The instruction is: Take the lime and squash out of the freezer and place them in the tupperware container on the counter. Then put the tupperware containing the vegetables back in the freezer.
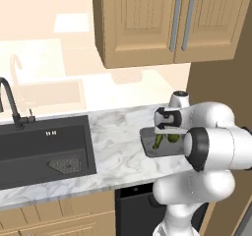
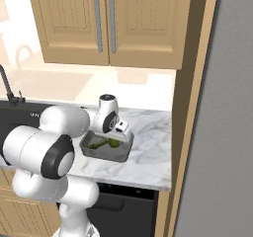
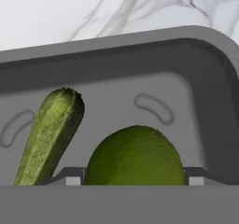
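Dark grey shallow rounded-corner tray (image 3: 205,45) on marble bench (image 2: 148,147), holding round dark green lime (image 3: 135,157) beside longer, lighter squash (image 3: 49,136). Gripper (image 3: 130,180) wide, straddling lime.

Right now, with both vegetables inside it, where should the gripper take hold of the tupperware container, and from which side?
Probably the raised rim of the tupperware container, gripped from above with one finger inside the wall and one outside. The tray is shallow and wide, so its thin wall suits the jaws best. The near long wall looks free; the lime and squash lie in the middle, under the gripper.
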